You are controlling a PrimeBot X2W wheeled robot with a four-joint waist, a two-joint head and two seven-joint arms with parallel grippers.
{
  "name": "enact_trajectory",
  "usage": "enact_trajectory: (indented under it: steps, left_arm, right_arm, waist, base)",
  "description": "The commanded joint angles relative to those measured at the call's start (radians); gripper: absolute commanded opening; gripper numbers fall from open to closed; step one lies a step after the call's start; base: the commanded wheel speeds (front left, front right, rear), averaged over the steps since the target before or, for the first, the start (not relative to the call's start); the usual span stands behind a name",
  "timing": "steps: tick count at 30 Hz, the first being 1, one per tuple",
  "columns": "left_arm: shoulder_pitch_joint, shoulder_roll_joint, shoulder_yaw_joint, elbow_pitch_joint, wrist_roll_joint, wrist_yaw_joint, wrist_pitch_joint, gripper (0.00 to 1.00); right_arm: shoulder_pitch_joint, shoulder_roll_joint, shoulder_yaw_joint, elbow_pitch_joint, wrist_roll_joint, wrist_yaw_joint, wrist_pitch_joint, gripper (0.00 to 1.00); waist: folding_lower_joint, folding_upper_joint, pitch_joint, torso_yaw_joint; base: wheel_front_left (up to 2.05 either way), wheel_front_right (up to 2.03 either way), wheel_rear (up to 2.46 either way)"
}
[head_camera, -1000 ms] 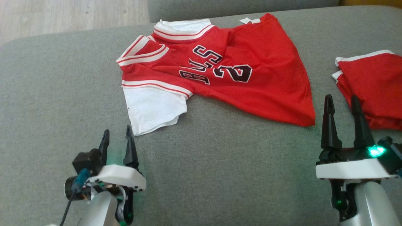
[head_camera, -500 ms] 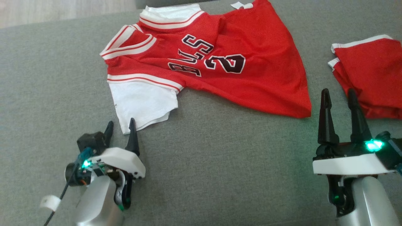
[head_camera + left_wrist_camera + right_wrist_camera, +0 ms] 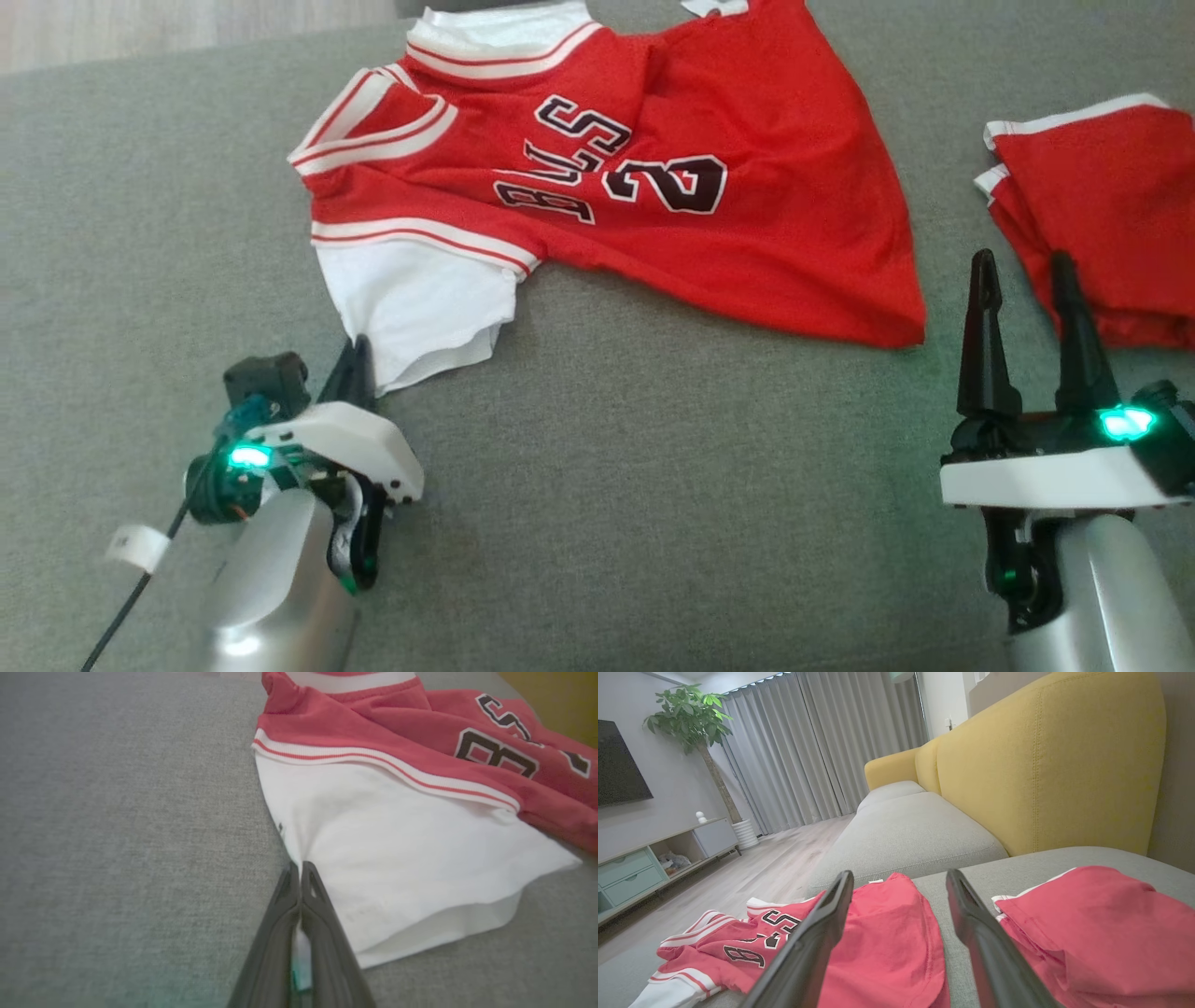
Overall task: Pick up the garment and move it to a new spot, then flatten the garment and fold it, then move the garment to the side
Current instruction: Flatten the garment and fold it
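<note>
head view: the jersey (image 3: pixel 653 187) lies rumpled on the grey sofa (image 3: pixel 653 485). the left gripper (image 3: pixel 357 357) is pinched shut on its white sleeve (image 3: pixel 420 299); the right gripper (image 3: pixel 1020 266) hangs open beside a second red garment (image 3: pixel 1102 215).
left wrist view: the fingers (image 3: pixel 280 914) hold only the sleeve's edge, so a lift may pull it free.
right wrist view: the spread fingers (image 3: pixel 815 938) could snag that second garment.

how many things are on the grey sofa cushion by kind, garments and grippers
red and white jersey: 1
other red garment with white trim: 1
grippers: 2 (left gripper, jaws shut on the jersey's white sleeve; right gripper, jaws open)
total: 4
</note>
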Motion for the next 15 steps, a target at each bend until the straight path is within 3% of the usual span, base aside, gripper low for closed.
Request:
enact_trajectory:
  steps: [1,8,15]
  left_arm:
    - [0.02,0.01,0.011,0.001,-0.005,-0.005,0.004,0.0]
    - [0.026,-0.001,0.025,-0.092,-0.028,-0.025,-0.13,0.0]
    - [0.03,0.003,0.049,-0.277,-0.019,-0.032,-0.242,0.0]
  right_arm:
    - [-0.024,-0.005,0.019,-0.025,0.005,-0.001,-0.006,1.0]
    - [-0.013,-0.005,0.007,0.011,-0.007,-0.001,-0.006,1.0]
    - [-0.027,-0.005,-0.025,0.2,-0.009,-0.001,0.006,1.0]
  waist:
    - [-0.0001,0.0,-0.015,0.009]
    - [-0.0001,0.0,-0.066,0.031]
    - [-0.0001,0.0,-0.08,0.048]
  base:
    - [0.0,0.0,0.0]
    - [0.0,0.0,0.0]
    - [0.0,0.0,0.0]
